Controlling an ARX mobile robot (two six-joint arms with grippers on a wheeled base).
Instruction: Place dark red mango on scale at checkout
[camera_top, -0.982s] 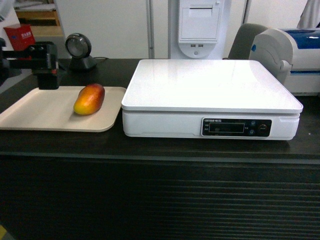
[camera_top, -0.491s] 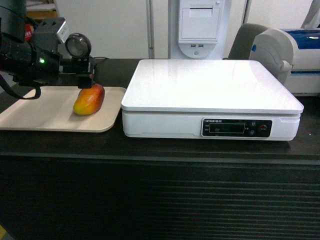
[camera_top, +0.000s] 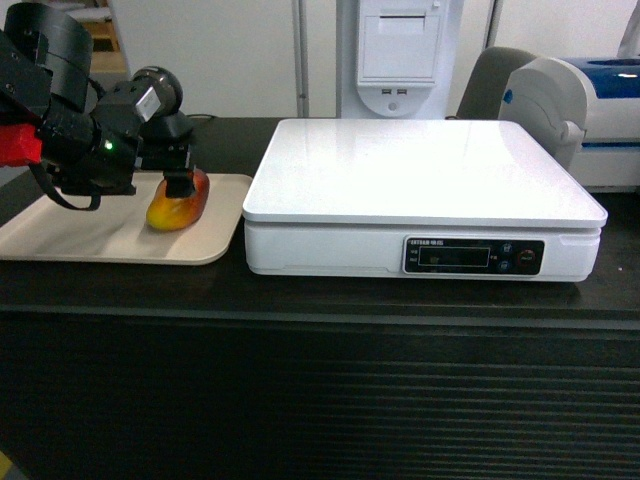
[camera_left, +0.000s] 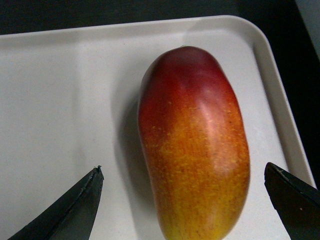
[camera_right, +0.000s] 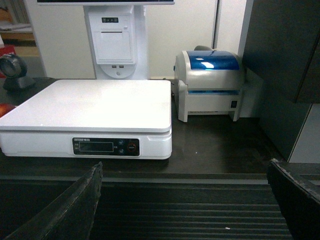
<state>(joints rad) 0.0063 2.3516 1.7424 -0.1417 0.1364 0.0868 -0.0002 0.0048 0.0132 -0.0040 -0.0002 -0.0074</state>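
Two left gripper (camera_left: 182, 200) fingers (camera_left: 75, 210) flank the dark red mango (camera_left: 195, 145), spread apart.

Your left gripper (camera_top: 179, 183) hides the mango (camera_top: 176, 210) top in the head view. The wrist view crops its lower end. Scale (camera_top: 425, 195) display text is unreadable.

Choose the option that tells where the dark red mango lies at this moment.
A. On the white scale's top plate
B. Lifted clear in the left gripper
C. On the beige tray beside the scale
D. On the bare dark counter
C: the dark red mango rests on the beige tray, with the left gripper open around it.
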